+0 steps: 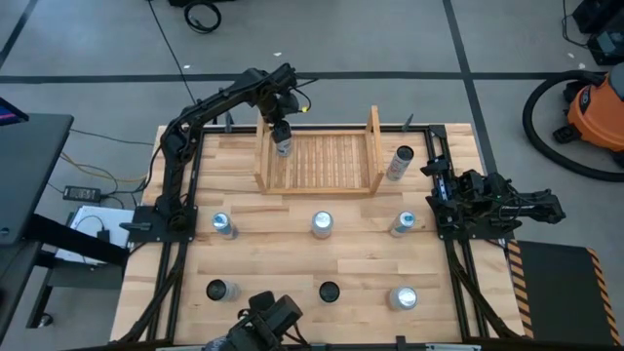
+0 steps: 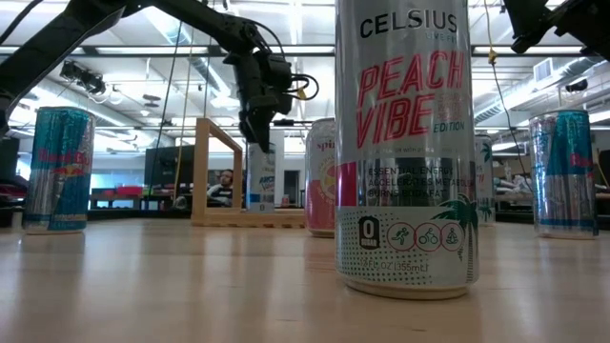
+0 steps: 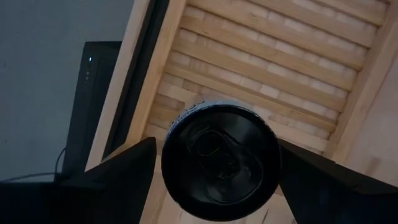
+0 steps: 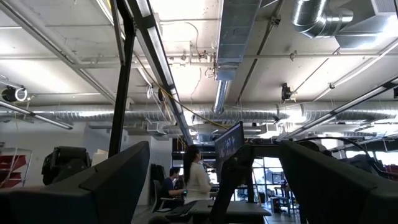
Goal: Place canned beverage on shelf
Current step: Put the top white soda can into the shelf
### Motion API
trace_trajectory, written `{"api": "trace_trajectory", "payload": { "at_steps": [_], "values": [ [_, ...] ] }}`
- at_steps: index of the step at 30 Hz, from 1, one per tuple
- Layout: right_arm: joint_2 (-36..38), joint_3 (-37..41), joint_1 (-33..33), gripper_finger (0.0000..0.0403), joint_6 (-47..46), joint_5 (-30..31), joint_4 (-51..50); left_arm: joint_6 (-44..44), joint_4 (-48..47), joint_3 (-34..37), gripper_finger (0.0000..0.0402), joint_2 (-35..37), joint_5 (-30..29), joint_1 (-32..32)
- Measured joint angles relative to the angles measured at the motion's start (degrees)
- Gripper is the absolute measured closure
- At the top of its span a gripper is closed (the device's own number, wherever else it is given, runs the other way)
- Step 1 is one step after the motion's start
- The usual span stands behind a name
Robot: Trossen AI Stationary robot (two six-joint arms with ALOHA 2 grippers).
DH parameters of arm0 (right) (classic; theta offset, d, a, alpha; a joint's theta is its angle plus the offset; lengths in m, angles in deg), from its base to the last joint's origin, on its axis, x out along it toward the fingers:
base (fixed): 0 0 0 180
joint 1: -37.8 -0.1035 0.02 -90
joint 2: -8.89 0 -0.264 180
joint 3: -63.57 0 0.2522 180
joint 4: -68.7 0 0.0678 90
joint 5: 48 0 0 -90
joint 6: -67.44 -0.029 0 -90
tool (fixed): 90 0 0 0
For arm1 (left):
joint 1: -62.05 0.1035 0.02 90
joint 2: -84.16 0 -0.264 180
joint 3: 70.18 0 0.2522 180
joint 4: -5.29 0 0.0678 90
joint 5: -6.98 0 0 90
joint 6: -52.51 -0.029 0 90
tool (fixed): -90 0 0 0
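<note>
**Wooden shelf gets its can**

Your left gripper [image 1: 282, 136] has its fingers [image 3: 118, 171] closed on the canned beverage [image 1: 284, 146], gripping it at the top from either side, upright over the slatted shelf [image 1: 327, 161] beside its left upright board. That grip probably keeps the can plumb for a flat landing on the slats. I cannot tell whether the base touches yet. Your right gripper [image 4: 211, 186] waits, fingers spread and empty, above the right part of the pale plank worktop [image 1: 361, 263]. Loose cans [image 1: 322, 224] stand well apart from the left fingers. Beyond lies an open workshop with ducted ceiling.
</note>
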Motion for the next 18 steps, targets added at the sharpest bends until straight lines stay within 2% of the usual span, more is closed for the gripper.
{"api": "trace_trajectory", "payload": {
  "at_steps": [6, 11, 18],
  "values": [
    [0.0, 0.0, 0.0, 0.0036, 0.0, 0.0, 0.0, 2.5, -0.1, 0.0, 0.0085, 0.0, -0.3, -0.2],
    [0.0, 0.0, 0.0, 0.0036, 0.0, 0.0, 0.0, 1.1, -0.7, 0.0, 0.0088, 0.0, -0.3, -0.6],
    [0.0, 0.0, 0.0, 0.0036, 0.0, 0.0, 0.0, -3.4, -1.6, 0.0, 0.0125, 0.0, -0.3, -0.9]
  ]
}}
